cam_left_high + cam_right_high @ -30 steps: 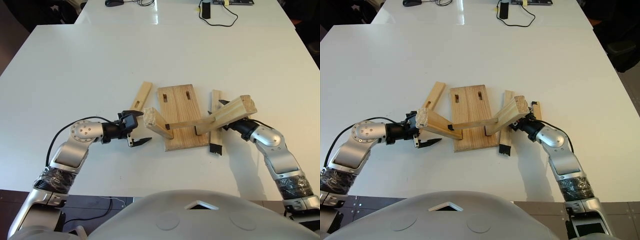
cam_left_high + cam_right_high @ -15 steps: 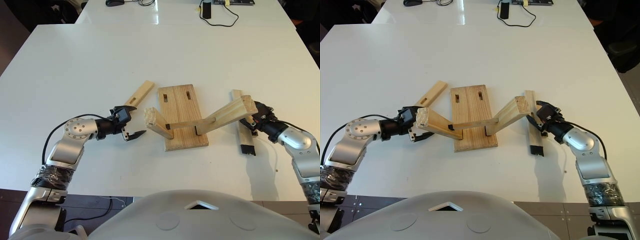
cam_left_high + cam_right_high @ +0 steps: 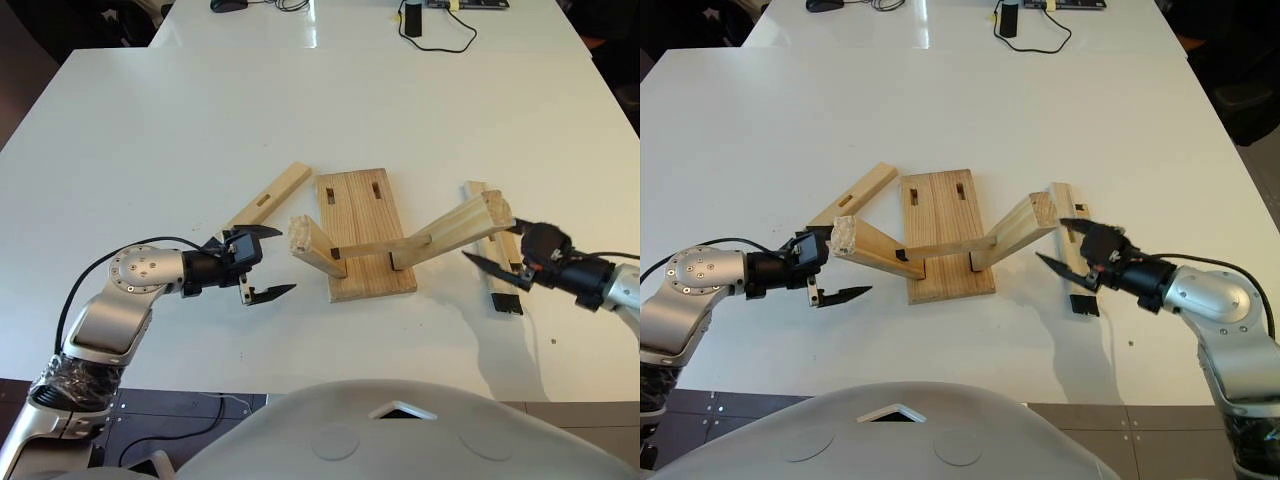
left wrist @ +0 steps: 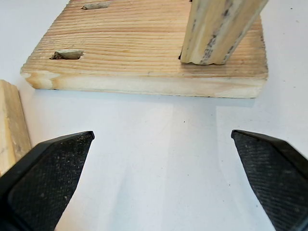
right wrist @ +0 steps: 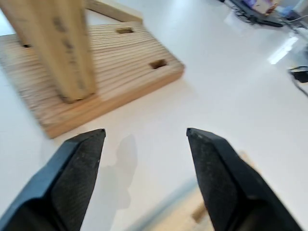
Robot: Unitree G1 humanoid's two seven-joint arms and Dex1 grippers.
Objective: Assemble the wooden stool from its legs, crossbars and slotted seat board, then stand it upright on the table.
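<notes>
The slotted seat board (image 3: 362,212) lies flat mid-table. Two legs stand in its near slots and lean outward, the left leg (image 3: 316,248) and the right leg (image 3: 455,228), joined by a crossbar (image 3: 372,248). A loose leg (image 3: 268,198) lies left of the board, and another loose piece (image 3: 503,288) lies to its right. My left gripper (image 3: 288,259) is open, low over the table just left of the left leg, holding nothing. My right gripper (image 3: 1050,240) is open beside the right leg's top, above the loose piece. The board (image 4: 144,48) faces the left gripper (image 4: 162,134); the right leg (image 5: 62,43) stands ahead of the right gripper (image 5: 146,131).
A computer mouse (image 3: 228,6), a small black device (image 3: 411,20) and cables lie at the table's far edge. The table's front edge (image 3: 300,385) runs close under both arms.
My right gripper rose from the loose piece and drew back to the right; the loose piece there slid right. My left gripper barely moved, staying to the left of the left leg.
</notes>
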